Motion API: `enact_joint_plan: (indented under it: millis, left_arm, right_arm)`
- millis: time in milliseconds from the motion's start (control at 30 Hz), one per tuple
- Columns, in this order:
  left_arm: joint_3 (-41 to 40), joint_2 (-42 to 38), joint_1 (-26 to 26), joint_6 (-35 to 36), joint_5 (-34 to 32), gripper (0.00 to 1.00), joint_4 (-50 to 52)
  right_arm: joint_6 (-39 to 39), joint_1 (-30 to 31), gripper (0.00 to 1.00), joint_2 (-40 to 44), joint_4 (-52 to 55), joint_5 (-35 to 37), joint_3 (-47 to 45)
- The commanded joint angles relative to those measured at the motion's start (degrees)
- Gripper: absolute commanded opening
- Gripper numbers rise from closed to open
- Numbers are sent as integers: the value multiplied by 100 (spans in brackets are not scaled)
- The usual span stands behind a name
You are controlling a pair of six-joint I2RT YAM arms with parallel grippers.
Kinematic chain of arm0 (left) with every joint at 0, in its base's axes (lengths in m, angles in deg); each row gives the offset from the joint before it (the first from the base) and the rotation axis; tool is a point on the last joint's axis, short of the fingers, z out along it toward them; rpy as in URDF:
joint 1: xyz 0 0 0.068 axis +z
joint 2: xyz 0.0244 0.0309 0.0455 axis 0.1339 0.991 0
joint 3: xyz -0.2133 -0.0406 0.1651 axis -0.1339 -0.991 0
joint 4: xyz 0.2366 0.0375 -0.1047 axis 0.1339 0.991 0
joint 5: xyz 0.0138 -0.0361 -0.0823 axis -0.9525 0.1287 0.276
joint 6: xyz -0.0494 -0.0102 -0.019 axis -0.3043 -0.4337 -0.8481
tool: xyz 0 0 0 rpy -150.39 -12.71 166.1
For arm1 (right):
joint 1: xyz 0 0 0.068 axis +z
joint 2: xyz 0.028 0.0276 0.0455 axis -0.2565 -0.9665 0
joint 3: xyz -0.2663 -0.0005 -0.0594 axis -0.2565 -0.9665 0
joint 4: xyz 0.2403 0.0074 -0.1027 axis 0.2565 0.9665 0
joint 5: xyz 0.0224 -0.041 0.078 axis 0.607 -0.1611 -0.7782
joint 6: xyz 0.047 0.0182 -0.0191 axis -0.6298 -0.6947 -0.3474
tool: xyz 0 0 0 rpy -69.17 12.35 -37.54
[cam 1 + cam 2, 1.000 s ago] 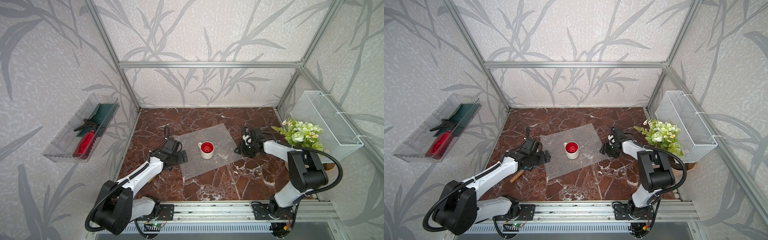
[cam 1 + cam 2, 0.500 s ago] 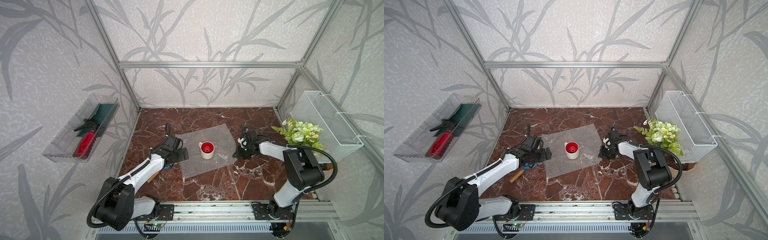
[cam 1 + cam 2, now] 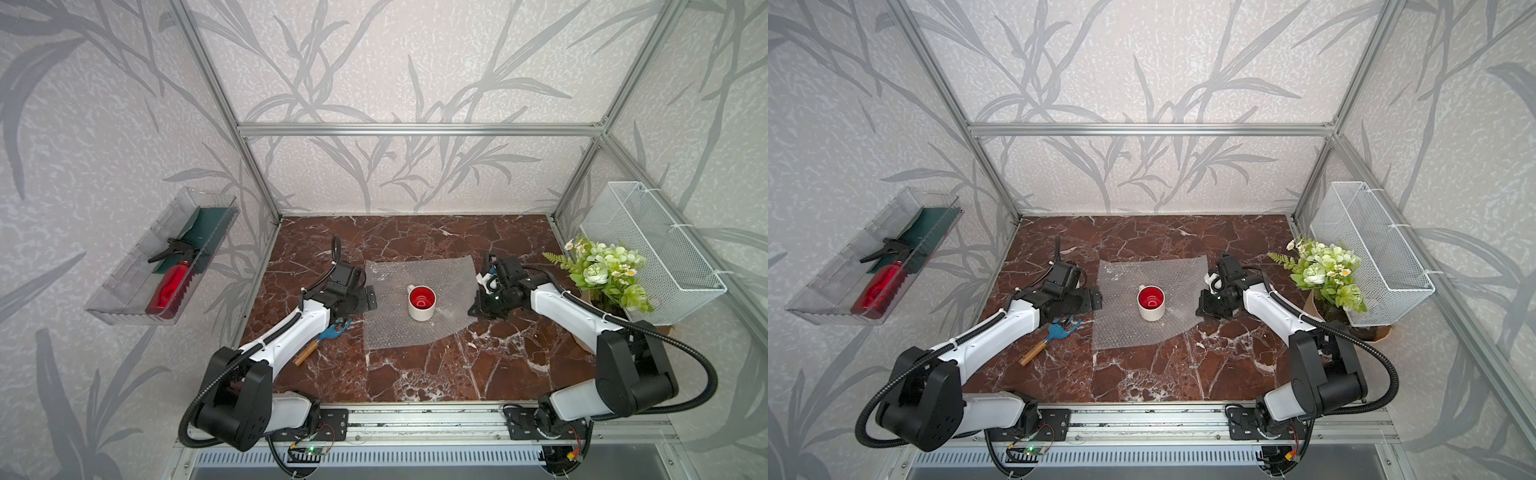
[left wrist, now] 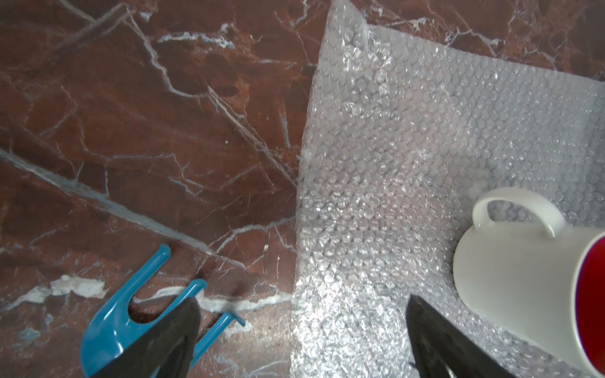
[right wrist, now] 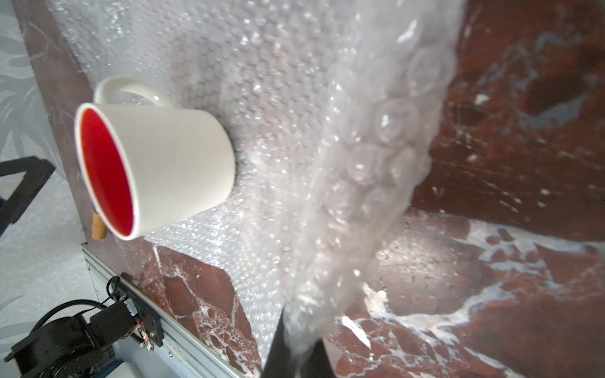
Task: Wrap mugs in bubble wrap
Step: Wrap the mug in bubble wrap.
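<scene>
The white mug (image 3: 422, 303) (image 3: 1151, 302) with a red inside stands upright in the middle of the bubble wrap (image 3: 399, 328) (image 3: 1125, 328), which lies flat on the marble table. My right gripper (image 3: 476, 309) (image 3: 1202, 309) (image 5: 301, 343) is shut on the sheet's right edge. In the right wrist view that edge rises in a fold (image 5: 376, 147), with the mug (image 5: 170, 163) beyond it. My left gripper (image 3: 368, 301) (image 3: 1094, 301) (image 4: 301, 304) is open at the sheet's left edge (image 4: 409, 147). One finger is over the wrap, the other over bare table, near the mug (image 4: 523, 278).
A blue hand rake (image 3: 328, 334) (image 3: 1059, 330) (image 4: 131, 320) with a wooden handle lies under the left arm. A flower bunch (image 3: 602, 274) stands at the table's right edge under a white wire basket (image 3: 648, 249). A clear wall tray (image 3: 124, 299) holds a red spray bottle (image 3: 166, 286).
The right gripper has moved onto the sheet's right edge and shut on it. The left gripper has risen slightly and shifted toward the back of the table, still open.
</scene>
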Motion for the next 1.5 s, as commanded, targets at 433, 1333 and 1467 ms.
enact_joint_plan:
  millis: [433, 1333, 1467]
  left_arm:
    - [771, 1229, 632, 381, 558, 97, -797]
    - [952, 1677, 632, 394, 793, 96, -1189]
    - [1088, 1802, 632, 435, 807, 96, -1193]
  right_arm:
    - [-237, 1210, 2, -943, -140, -387, 1527]
    - [-227, 1864, 62, -2728, 475, 496, 3063]
    - [-326, 1933, 64, -2907, 485, 586, 3101]
